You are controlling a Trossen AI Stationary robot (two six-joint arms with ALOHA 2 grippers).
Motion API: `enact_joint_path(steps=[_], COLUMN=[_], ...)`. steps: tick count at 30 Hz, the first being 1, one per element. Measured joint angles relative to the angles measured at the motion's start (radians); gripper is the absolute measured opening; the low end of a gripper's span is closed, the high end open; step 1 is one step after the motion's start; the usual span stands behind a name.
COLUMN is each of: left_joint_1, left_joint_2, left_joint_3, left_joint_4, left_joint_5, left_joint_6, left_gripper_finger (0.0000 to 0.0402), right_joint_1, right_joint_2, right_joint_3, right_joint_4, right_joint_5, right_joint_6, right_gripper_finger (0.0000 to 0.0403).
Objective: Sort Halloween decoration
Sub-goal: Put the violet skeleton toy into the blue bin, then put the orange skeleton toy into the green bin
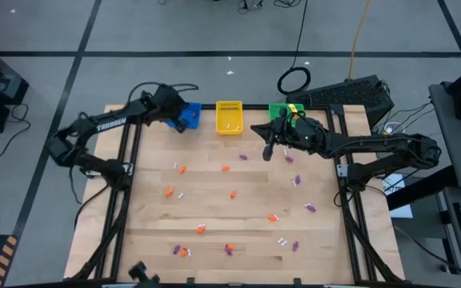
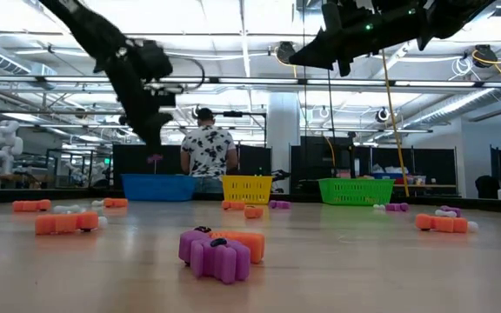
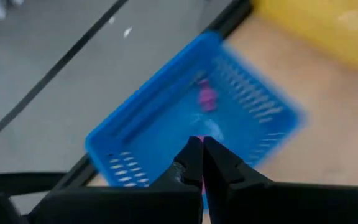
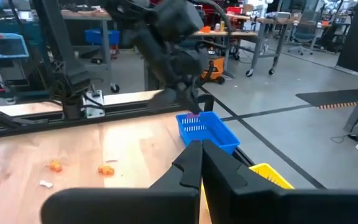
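Small orange (image 1: 182, 169), purple (image 1: 243, 157) and white (image 1: 281, 241) Halloween decoration trinkets lie scattered on the wooden table (image 1: 214, 212). Along its far edge stand a blue basket (image 1: 190, 117), a yellow basket (image 1: 229, 117) and a green basket (image 1: 283, 110). My left gripper (image 1: 178, 122) hangs over the blue basket (image 3: 166, 124), shut on a purple trinket. Another purple trinket (image 3: 207, 98) lies inside that basket. My right gripper (image 1: 267, 152) is shut with nothing in it, high above the table in front of the green basket. My left gripper pinches a purple trinket between its two fingertips; only a thin purple sliver (image 3: 202, 182) shows between them. The fingers slant down from above. The trinket (image 2: 155, 159) is lifted clear, above the blue basket (image 2: 157, 186).
A person stands in the room beyond the table's far edge (image 2: 207, 152). Black frame rails run along the table's left (image 1: 126, 200) and right (image 1: 349, 216) sides. A purple and an orange trinket (image 2: 220, 250) lie close to the near edge.
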Motion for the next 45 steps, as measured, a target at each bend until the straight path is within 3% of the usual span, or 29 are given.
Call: enact_joint_path(steps=[2, 6, 10, 17, 26, 29, 38, 45], left_joint_1=[0.064, 0.146, 0.148, 0.146, 0.137, 0.125, 0.048, -0.037], left_joint_2=[0.054, 0.157, 0.228, 0.245, 0.244, 0.244, 0.195, 0.084], left_joint_3=[0.000, 0.023, 0.034, 0.041, 0.041, 0.041, 0.040, -0.023], left_joint_4=[0.051, 0.088, 0.087, 0.095, 0.097, 0.132, 0.213, 0.342], left_joint_5=[0.004, 0.105, 0.123, 0.156, 0.186, 0.185, 0.185, 0.200], left_joint_6=[0.021, 0.024, 0.041, 0.015, 0.010, -0.013, -0.037, -0.051], left_gripper_finger=[0.0000, 0.0000, 0.0000, 0.0005, 0.0102, 0.0114, 0.0055, 0.0004], right_joint_1=[-0.001, -0.017, -0.034, -0.053, -0.067, -0.067, -0.063, -0.019], right_joint_2=[0.000, 0.000, 0.000, 0.000, 0.000, 0.000, -0.083, -0.125], right_joint_3=[0.000, 0.000, 0.000, 0.000, 0.000, 0.000, 0.000, 0.000], right_joint_4=[0.000, -0.001, -0.002, -0.016, -0.158, -0.235, -0.590, -0.909], right_joint_5=[0.000, 0.025, 0.025, 0.022, 0.022, 0.022, 0.029, 0.029], right_joint_6=[-0.009, -0.020, -0.024, -0.028, 0.013, 0.034, 0.131, 0.334], right_gripper_finger=[0.0000, 0.0000, 0.0000, 0.0000, 0.0021, 0.0040, 0.0104, 0.0125])
